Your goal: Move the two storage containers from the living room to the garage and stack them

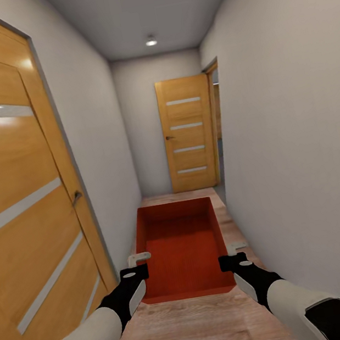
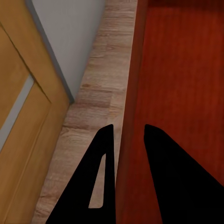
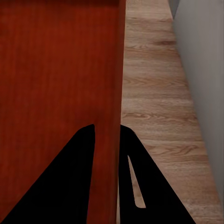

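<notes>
I am carrying the storage container down the hallway, left gripper and right gripper each pinching a side wall for balance.

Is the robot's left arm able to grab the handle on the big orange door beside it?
Probably not now: the left gripper is shut on the storage container wall, and the door handle sits higher, off to the side.

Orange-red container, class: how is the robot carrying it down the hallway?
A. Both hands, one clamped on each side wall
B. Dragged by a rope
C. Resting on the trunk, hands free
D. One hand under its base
A: the left hand and right hand each straddle a side wall of the container.
</notes>
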`<state>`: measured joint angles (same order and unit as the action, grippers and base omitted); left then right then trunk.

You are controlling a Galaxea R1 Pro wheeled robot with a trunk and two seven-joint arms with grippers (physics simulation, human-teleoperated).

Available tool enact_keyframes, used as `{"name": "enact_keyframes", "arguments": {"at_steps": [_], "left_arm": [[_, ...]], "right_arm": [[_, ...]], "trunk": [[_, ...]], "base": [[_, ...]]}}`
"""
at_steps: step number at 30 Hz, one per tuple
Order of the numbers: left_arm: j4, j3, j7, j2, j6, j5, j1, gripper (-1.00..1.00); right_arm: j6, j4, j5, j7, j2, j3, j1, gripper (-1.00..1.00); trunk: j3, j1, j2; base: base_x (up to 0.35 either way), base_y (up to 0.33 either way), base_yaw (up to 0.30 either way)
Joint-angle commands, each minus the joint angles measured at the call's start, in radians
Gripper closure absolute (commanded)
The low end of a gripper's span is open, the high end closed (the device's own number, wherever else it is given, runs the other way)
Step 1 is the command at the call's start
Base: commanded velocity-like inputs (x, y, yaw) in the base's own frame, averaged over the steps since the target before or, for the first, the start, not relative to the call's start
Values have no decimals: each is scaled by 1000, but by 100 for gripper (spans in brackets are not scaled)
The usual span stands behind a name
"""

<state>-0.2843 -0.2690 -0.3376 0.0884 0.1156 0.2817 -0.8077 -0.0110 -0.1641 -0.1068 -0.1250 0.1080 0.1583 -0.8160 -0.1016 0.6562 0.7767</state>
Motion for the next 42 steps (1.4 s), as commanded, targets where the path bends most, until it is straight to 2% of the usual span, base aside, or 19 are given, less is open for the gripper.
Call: {"name": "enact_keyframes", "arguments": {"at_steps": [1,12,42], "left_arm": [[-6,16,-11,-1,-8,-13,-2,100],[-6,16,-11,-1,-8,-13,-2,100],[-6,16,-11,-1,-8,-13,-2,100]], "right_arm": [[-1,3,-20,-5,-1,4,0,100],[0,3,-20,-5,-1,4,0,100],[-1,3,-21,-5,-2,4,0,100]], "trunk": [[-2,1,1],[-2,1,1],[-2,1,1]], "base": [[323,0,0],[323,0,-128],[323,0,-2]]}}
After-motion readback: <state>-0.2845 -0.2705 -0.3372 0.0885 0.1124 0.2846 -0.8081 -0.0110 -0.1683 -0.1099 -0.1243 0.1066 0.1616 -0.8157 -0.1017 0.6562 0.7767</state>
